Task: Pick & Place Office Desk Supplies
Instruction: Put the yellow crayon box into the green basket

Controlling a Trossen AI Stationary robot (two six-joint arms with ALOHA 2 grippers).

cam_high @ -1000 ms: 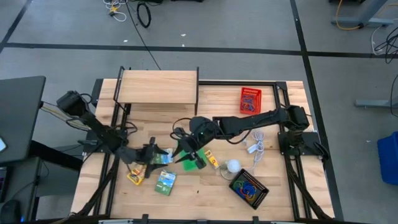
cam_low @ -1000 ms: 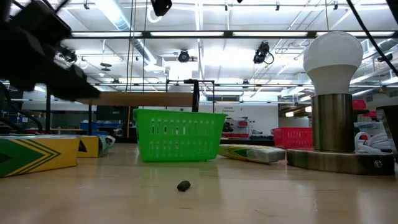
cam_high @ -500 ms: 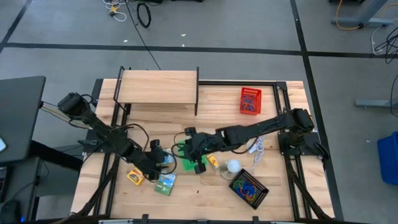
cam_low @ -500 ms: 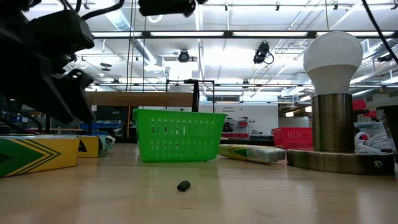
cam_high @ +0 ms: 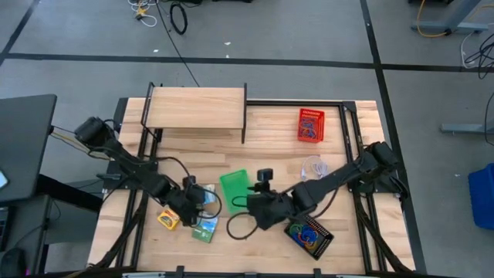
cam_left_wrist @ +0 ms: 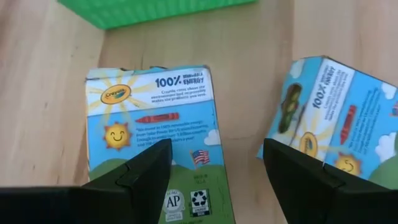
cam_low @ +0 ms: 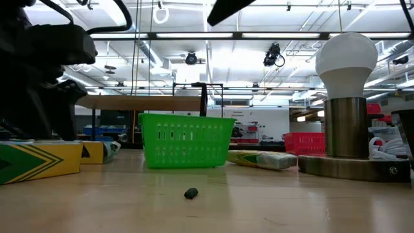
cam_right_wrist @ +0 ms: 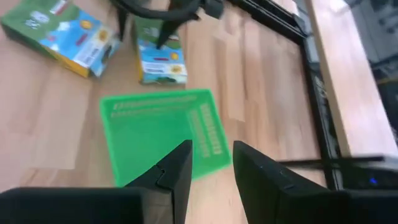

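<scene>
Two printed crayon packets lie flat on the table under my left gripper (cam_left_wrist: 217,177), one (cam_left_wrist: 155,137) below its left finger, the other (cam_left_wrist: 329,118) beside its right finger. In the high view my left gripper (cam_high: 196,203) stands open over these packets (cam_high: 204,227), next to a yellow packet (cam_high: 168,219). The green basket (cam_high: 234,188) stands upright on the table. My right gripper (cam_right_wrist: 211,168) hangs open above the table, just right of the basket (cam_right_wrist: 161,134), with nothing between its fingers. Coloured loops fill the black basket (cam_high: 309,235).
A wooden shelf (cam_high: 197,108) stands at the back left and a red basket (cam_high: 310,125) at the back right. A white cord (cam_high: 312,166) lies right of centre. The white ball-shaped lamp (cam_low: 346,58) stands on its metal base. A small dark bit (cam_low: 191,193) lies on the table.
My right gripper has swung away from the green basket toward the table's right edge, turning as it went. My left gripper has tipped downward over the crayon packets and shifted slightly toward the near edge. The basket has stayed in place.
</scene>
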